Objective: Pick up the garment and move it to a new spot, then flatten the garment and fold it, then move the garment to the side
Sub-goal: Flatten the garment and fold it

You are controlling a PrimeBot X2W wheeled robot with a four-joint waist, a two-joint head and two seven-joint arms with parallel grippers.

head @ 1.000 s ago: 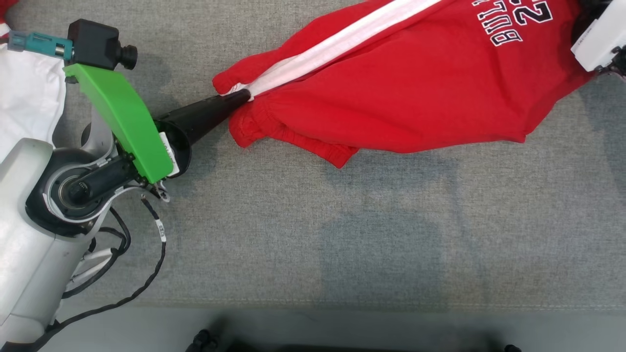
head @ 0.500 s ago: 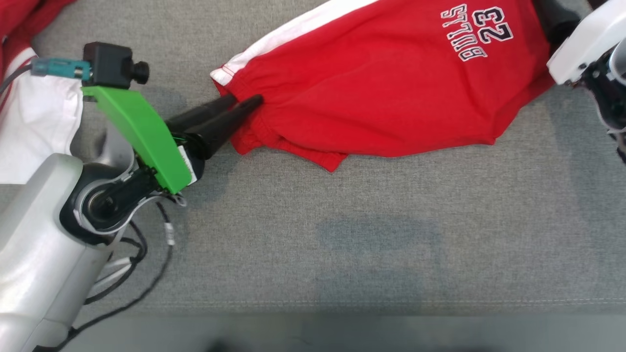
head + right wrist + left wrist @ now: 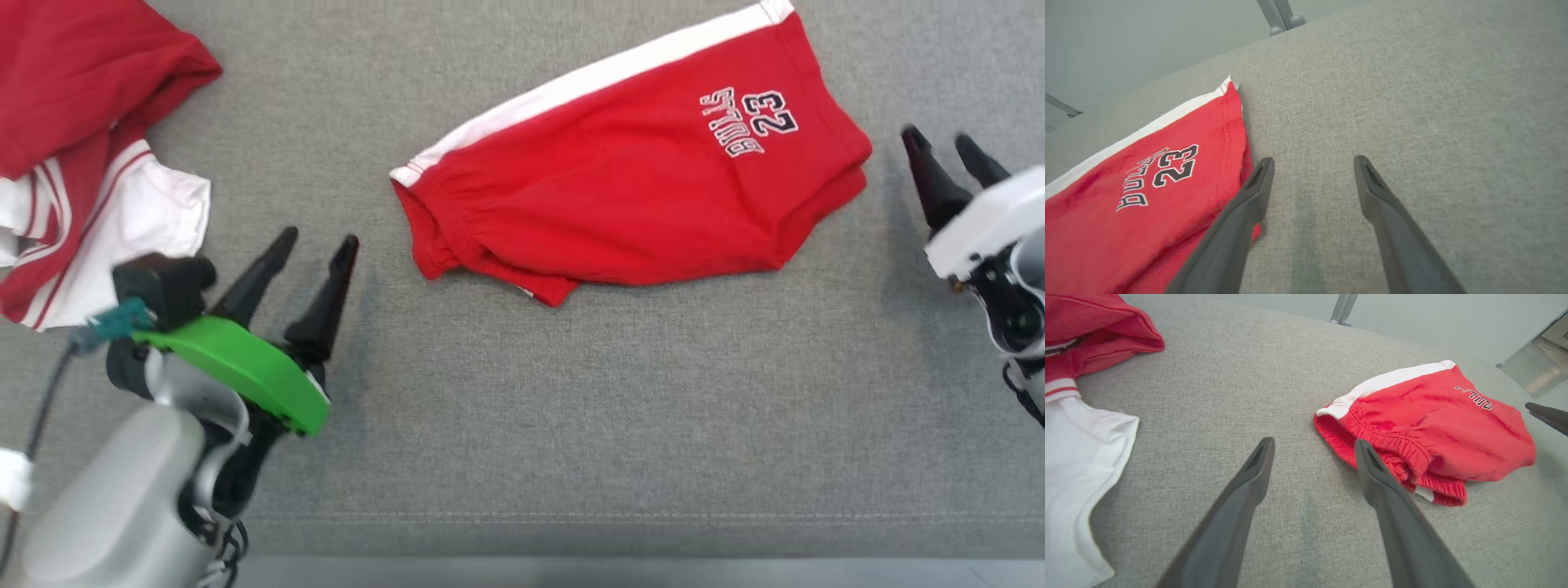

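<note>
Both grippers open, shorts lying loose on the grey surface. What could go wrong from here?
1. The red shorts are bunched and uneven at the waistband end. A pinch there by the left gripper may catch only the top layer and pull the fold open.
2. The red and white clothes lie near the left gripper. Moving the shorts that way could tangle the two.

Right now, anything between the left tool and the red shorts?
Nothing visible. Only bare grey cushion lies between the open left tool and the waistband end of the shorts. The other clothes lie on the tool's opposite side, off that path.
</note>
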